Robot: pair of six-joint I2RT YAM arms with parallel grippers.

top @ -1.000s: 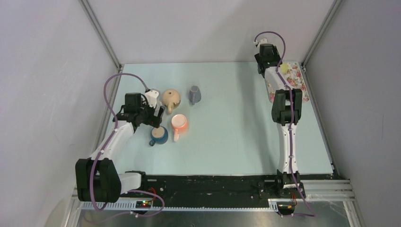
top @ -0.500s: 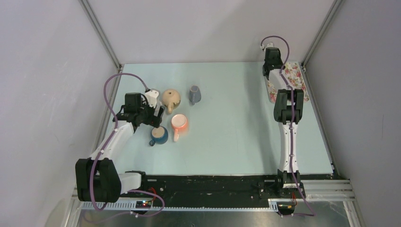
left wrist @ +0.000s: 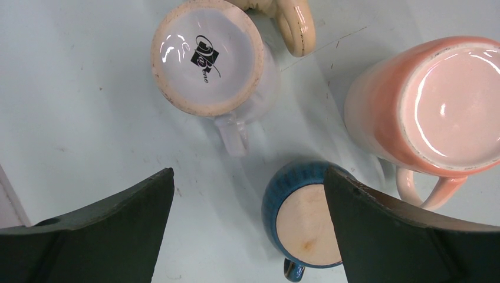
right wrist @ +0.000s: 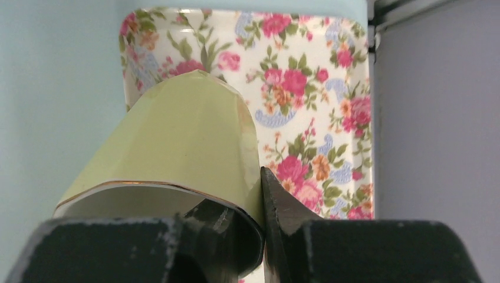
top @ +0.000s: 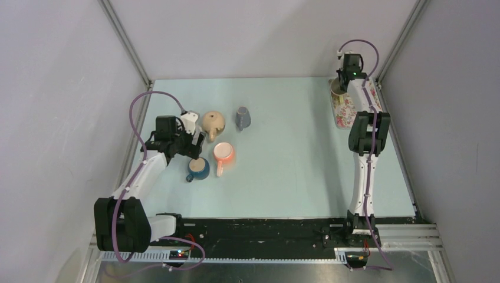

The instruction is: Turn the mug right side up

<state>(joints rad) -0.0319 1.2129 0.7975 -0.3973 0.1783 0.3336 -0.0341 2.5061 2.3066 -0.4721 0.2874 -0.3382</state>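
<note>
A pale yellow-green mug (right wrist: 177, 147) with a gold rim is over the floral tray (right wrist: 318, 88), its mouth towards the camera. My right gripper (right wrist: 244, 191) is shut on its wall, one finger inside the mouth and one outside. In the top view that gripper (top: 339, 88) is at the far right corner. My left gripper (left wrist: 247, 177) hangs open above the table between an upside-down white mug (left wrist: 206, 56) and an upside-down blue mug (left wrist: 306, 221); its right finger overlaps the blue mug's edge. In the top view the left gripper (top: 196, 147) is just above the blue mug (top: 198, 169).
A pink mug (left wrist: 436, 112) lies right of the blue one. A tan mug (top: 213, 122) and a grey mug (top: 242, 118) stand farther back. The tray (top: 342, 115) sits against the right frame post and wall.
The right arm swung back and to the right over the tray, and its jaws closed on the yellow-green mug's wall. The left arm and the mugs near it stayed still.
</note>
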